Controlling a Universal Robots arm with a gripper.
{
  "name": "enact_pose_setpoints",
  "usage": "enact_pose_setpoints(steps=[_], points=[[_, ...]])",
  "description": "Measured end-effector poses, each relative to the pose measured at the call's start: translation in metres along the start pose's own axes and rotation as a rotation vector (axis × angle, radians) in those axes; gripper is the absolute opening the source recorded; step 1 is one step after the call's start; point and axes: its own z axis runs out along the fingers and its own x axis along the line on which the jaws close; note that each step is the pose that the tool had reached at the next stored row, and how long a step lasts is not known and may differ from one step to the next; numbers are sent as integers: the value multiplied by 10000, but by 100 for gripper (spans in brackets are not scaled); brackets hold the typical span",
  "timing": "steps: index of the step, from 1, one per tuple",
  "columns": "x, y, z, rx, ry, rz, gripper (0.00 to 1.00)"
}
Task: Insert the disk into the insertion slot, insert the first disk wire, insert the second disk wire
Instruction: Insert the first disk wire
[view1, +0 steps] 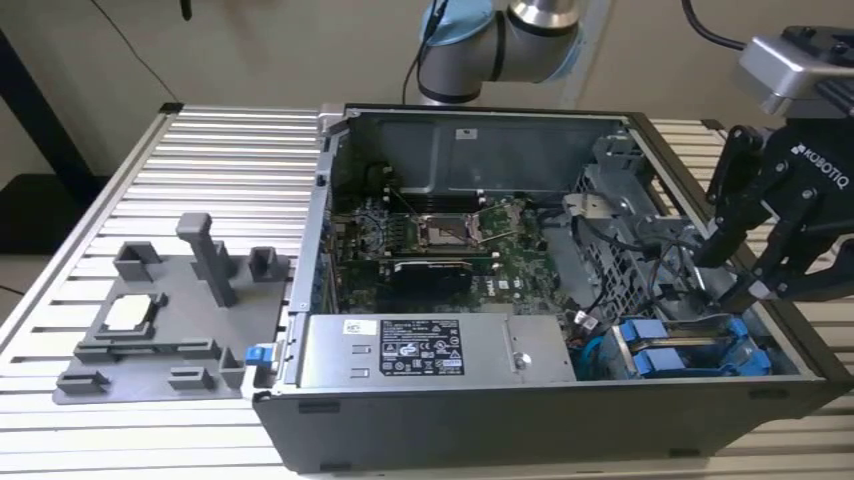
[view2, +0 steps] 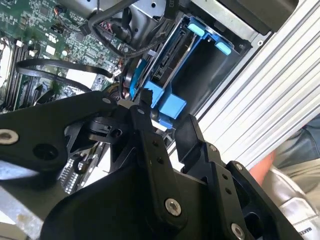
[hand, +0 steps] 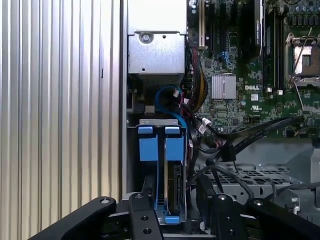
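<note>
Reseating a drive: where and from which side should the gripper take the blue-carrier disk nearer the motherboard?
Pinch the blue carrier of that disk across its thin exposed edge, coming down through the open side of the case. It stands on edge in the drive cage, flat faces hemmed by the neighbouring carrier and cables, so probably only that edge is reachable.
</note>
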Motion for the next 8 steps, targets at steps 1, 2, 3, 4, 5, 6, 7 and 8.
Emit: enact_pose_setpoints(steps=[1,2,3,4,5,6,7,8], points=[[0,-12,1,-1,2,-2,47],[-1,-22,1,-1,3,-5,47],[-1,-30,2,-2,3,-7,47],[-1,-37,2,-2,4,-9,47],[-1,-46,2,-2,5,-11,47],[-1,-55,2,-2,5,-12,47],[-1,-65,2,-2,5,-14,47],[-1,-74,2,-2,5,-15,47]])
